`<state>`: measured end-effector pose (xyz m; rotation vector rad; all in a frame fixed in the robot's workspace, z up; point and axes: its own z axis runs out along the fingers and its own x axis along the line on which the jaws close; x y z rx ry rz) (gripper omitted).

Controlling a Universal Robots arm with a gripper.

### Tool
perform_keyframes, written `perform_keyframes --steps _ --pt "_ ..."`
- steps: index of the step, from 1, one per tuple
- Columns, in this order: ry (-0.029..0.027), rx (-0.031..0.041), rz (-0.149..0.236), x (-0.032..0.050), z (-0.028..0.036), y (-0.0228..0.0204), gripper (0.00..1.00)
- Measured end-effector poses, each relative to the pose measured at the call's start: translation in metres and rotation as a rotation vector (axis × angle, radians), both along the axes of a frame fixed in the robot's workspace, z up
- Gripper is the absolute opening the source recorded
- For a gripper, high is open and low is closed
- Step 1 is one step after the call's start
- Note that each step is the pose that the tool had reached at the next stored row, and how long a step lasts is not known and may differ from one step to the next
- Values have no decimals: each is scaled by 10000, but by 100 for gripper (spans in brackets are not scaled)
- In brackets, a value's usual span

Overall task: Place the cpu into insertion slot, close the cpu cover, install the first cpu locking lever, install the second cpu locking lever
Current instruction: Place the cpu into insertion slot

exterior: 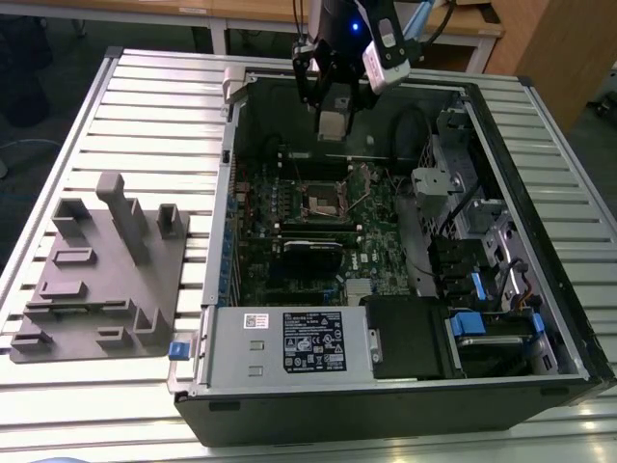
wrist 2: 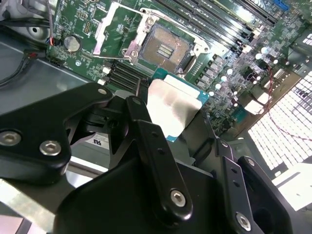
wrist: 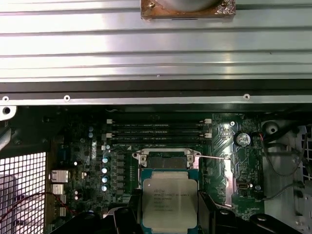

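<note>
While the arm hangs over the open computer case (exterior: 386,413), its gripper (exterior: 333,118) is clamped on the cpu (wrist: 169,202) by two opposite edges (silvery top showing in both wrist views). The chip is held above the green board (exterior: 378,217), apart from the uncovered insertion slot (wrist: 168,162).

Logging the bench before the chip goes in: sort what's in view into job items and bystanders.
Job:
- hand, gripping the cpu
- insertion slot, empty
- cpu cover, swung open

Lying about:
- memory slots
- grey fixture block
- power supply
</note>
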<state>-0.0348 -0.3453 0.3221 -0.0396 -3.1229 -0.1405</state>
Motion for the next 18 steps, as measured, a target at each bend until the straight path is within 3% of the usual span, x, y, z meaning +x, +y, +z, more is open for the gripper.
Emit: perform_keyframes --steps 4,18 --pt "0 0 0 0 -37 0 54" --pt "-2 3 0 -1 -60 0 54"
